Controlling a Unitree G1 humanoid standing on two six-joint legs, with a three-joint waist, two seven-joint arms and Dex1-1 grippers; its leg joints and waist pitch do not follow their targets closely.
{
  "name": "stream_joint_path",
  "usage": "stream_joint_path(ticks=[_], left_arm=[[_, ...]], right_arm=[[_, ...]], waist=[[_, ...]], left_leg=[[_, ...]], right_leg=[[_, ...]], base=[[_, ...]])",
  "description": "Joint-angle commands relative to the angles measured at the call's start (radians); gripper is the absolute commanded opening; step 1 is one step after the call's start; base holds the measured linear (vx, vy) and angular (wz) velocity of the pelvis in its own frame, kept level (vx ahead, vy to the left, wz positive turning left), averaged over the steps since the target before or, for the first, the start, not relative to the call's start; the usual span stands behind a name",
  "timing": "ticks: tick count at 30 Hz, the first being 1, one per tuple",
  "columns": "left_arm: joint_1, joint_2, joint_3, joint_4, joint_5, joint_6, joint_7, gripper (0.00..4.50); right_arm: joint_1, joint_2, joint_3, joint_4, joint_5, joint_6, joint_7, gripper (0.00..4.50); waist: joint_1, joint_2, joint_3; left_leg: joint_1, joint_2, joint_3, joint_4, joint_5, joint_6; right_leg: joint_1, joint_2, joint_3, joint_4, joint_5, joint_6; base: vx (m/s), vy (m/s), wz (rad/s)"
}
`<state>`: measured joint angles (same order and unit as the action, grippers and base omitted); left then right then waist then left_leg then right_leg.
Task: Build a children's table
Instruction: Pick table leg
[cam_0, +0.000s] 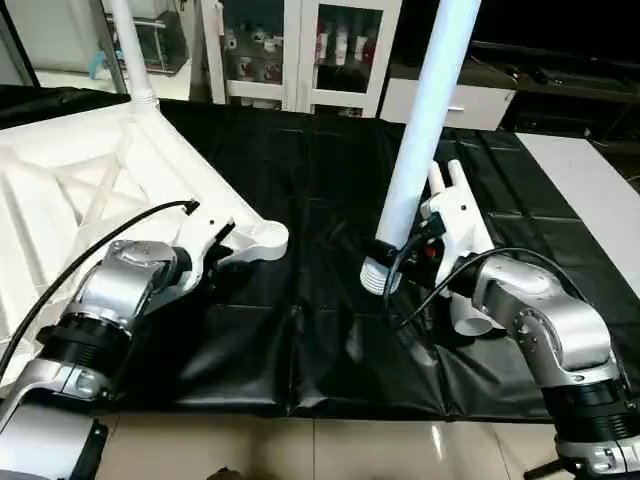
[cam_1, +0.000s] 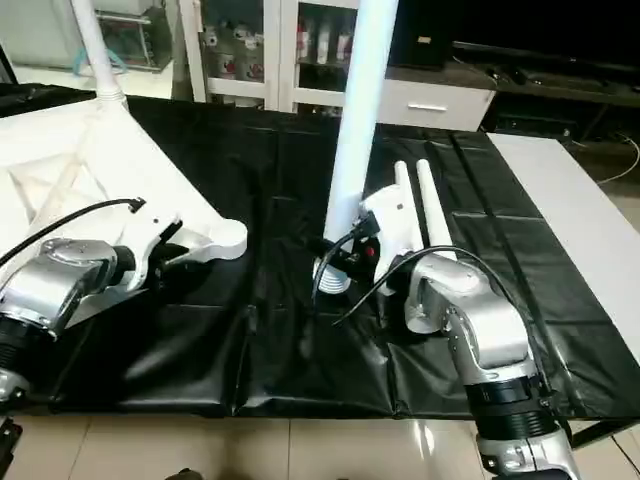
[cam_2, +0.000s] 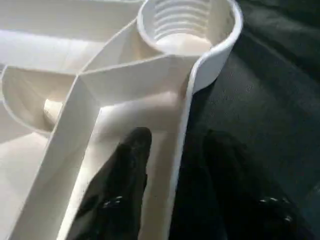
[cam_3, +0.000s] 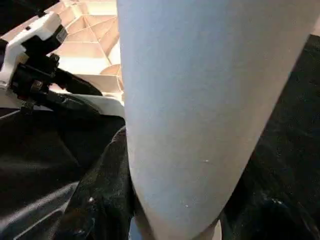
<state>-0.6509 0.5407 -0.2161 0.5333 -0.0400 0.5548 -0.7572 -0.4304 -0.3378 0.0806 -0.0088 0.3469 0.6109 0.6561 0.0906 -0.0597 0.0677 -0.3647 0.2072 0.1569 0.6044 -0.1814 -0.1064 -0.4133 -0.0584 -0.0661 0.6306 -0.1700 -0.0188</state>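
Observation:
The white table top lies upside down at the left with its ribs up. One leg stands in its far corner. My left gripper is closing on the top's rim just behind the near threaded corner socket. In the left wrist view one finger sits inside the rim wall and the other outside it. My right gripper is shut on a second leg, held nearly upright. That leg's threaded end hangs just above the mat, right of the socket. Two more legs lie behind my right wrist.
A black mat covers the work surface, and tiled floor shows at its near edge. A white table stands at the right, and glass-door cabinets stand at the back.

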Motion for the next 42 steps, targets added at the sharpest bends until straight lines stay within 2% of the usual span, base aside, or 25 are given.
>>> stream_joint_path(ticks=[1,5,6,7,12,13,18,21,23,25,27,31,34,35,36,38,40,42], left_arm=[[-0.018,0.005,-0.013,0.006,0.015,0.013,-0.005,1.69],[-0.011,0.011,-0.017,0.001,0.023,0.018,-0.007,1.40],[-0.006,0.014,-0.022,-0.004,0.027,0.019,-0.011,1.40],[0.002,0.019,-0.026,-0.015,0.029,0.023,-0.018,1.18],[0.029,0.039,-0.027,-0.056,0.031,0.028,-0.046,0.75],[0.039,0.046,-0.034,-0.066,0.035,0.011,-0.062,0.75],[0.065,0.045,-0.057,-0.078,0.046,-0.053,-0.087,0.30],[0.091,0.030,-0.048,-0.121,0.015,-0.123,-0.117,0.23],[0.107,0.023,-0.033,-0.165,-0.027,-0.125,-0.159,0.09],[0.110,0.023,-0.031,-0.173,-0.033,-0.128,-0.167,0.02],[0.153,0.022,-0.039,-0.275,-0.099,-0.142,-0.278,0.02],[0.190,0.023,-0.074,-0.333,-0.116,-0.114,-0.329,0.00],[0.197,0.017,-0.088,-0.314,-0.083,-0.125,-0.306,0.00],[0.201,0.015,-0.093,-0.308,-0.071,-0.128,-0.302,0.00],[0.212,0.010,-0.097,-0.319,-0.069,-0.112,-0.300,0.00],[0.222,0.006,-0.092,-0.338,-0.068,-0.097,-0.296,0.00],[0.224,0.002,-0.088,-0.340,-0.066,-0.094,-0.291,0.00],[0.222,-0.004,-0.083,-0.336,-0.060,-0.091,-0.278,0.00]], right_arm=[[-0.017,-0.015,-0.007,-0.029,0.004,0.006,0.007,1.87],[-0.019,-0.017,-0.005,-0.026,0.003,0.005,0.011,1.87],[-0.021,-0.017,-0.004,-0.024,0.003,0.004,0.012,1.87],[-0.025,-0.017,-0.003,-0.020,0.002,0.002,0.014,1.87],[-0.032,-0.017,-0.001,-0.010,0.000,-0.002,0.020,1.87],[-0.035,-0.017,0.000,-0.005,-0.001,-0.004,0.022,1.87],[-0.040,-0.017,0.004,0.003,-0.002,-0.009,0.029,1.87],[-0.042,-0.012,-0.005,-0.001,0.017,-0.001,0.038,1.87],[-0.040,-0.014,-0.011,-0.008,0.035,0.012,0.051,1.87],[-0.040,-0.015,-0.012,-0.009,0.038,0.015,0.055,1.87],[-0.035,-0.028,-0.007,-0.022,0.047,0.026,0.084,1.87],[-0.037,-0.032,0.001,-0.041,0.059,0.038,0.107,1.87],[-0.037,-0.032,0.007,-0.046,0.061,0.039,0.109,1.87],[-0.038,-0.031,0.011,-0.045,0.059,0.036,0.110,1.87],[-0.042,-0.026,0.023,-0.037,0.046,0.025,0.105,1.87],[-0.045,-0.022,0.031,-0.032,0.040,0.018,0.102,1.87],[-0.045,-0.019,0.036,-0.031,0.041,0.018,0.102,1.87],[-0.046,-0.012,0.047,-0.026,0.036,0.014,0.104,1.87]], waist=[[0.002,0.023,-0.076],[0.003,0.022,-0.076],[0.001,0.016,-0.075],[0.003,0.019,-0.076],[0.002,0.017,-0.075],[0.002,0.014,-0.075],[0.003,0.017,-0.075],[0.003,0.018,-0.076],[0.003,0.017,-0.077],[0.005,0.018,-0.075],[0.007,0.016,-0.075],[0.017,0.017,-0.073],[0.025,0.014,-0.068],[0.024,0.013,-0.066],[0.019,0.006,-0.063],[0.013,0.009,-0.060],[0.010,0.005,-0.061],[0.009,0.005,-0.063]], left_leg=[[0.012,0.019,0.000,-0.076,-0.202,-0.030],[0.012,0.019,0.000,-0.076,-0.198,-0.030],[0.011,0.019,0.001,-0.076,-0.197,-0.029],[0.012,0.019,0.000,-0.076,-0.195,-0.029],[0.012,0.020,0.001,-0.077,-0.195,-0.029],[0.011,0.020,0.001,-0.077,-0.193,-0.028],[0.011,0.021,0.000,-0.077,-0.186,-0.025],[0.012,0.022,0.001,-0.077,-0.180,-0.025],[0.011,0.022,0.003,-0.076,-0.170,-0.021],[0.013,0.021,0.005,-0.076,-0.182,-0.021],[0.012,0.022,0.004,-0.078,-0.188,-0.022],[0.020,0.024,0.011,-0.077,-0.189,-0.015],[0.018,0.023,0.011,-0.081,-0.229,-0.020],[0.018,0.023,0.010,-0.082,-0.240,-0.024],[0.018,0.022,0.009,-0.085,-0.264,-0.028],[0.022,0.020,0.004,-0.085,-0.300,-0.032],[0.026,0.019,0.004,-0.082,-0.298,-0.024],[0.023,0.019,0.004,-0.083,-0.277,-0.020]], right_leg=[[0.059,-0.074,0.049,-0.074,-0.206,-0.174],[0.059,-0.075,0.049,-0.075,-0.209,-0.174],[0.058,-0.074,0.049,-0.076,-0.208,-0.172],[0.058,-0.075,0.049,-0.074,-0.208,-0.173],[0.056,-0.076,0.050,-0.075,-0.219,-0.171],[0.057,-0.076,0.050,-0.075,-0.218,-0.171],[0.057,-0.077,0.050,-0.074,-0.213,-0.167],[0.056,-0.077,0.050,-0.072,-0.194,-0.175],[0.057,-0.077,0.051,-0.069,-0.170,-0.183],[0.054,-0.074,0.051,-0.070,-0.179,-0.186],[0.058,-0.078,0.052,-0.071,-0.202,-0.181],[0.047,-0.074,0.053,-0.073,-0.210,-0.181],[0.047,-0.077,0.053,-0.083,-0.313,-0.143],[0.048,-0.078,0.052,-0.085,-0.340,-0.135],[0.047,-0.078,0.051,-0.092,-0.398,-0.115],[0.045,-0.083,0.050,-0.102,-0.489,-0.089],[0.039,-0.083,0.050,-0.110,-0.540,-0.065],[0.039,-0.080,0.050,-0.107,-0.513,-0.067]], base=[[0.000,0.000,0.00],[0.000,0.000,0.00],[0.000,0.000,0.00],[0.000,0.000,0.00],[0.000,0.000,0.00],[0.000,0.000,0.00],[0.000,0.000,0.00],[0.000,0.000,0.00],[0.000,0.000,0.00],[0.000,0.000,0.00],[0.000,0.000,0.00],[0.000,0.000,0.00],[0.000,0.000,0.00],[0.000,0.000,0.00],[0.000,0.000,0.00],[0.000,0.000,0.00],[0.000,0.000,0.00],[0.000,0.000,0.00]])
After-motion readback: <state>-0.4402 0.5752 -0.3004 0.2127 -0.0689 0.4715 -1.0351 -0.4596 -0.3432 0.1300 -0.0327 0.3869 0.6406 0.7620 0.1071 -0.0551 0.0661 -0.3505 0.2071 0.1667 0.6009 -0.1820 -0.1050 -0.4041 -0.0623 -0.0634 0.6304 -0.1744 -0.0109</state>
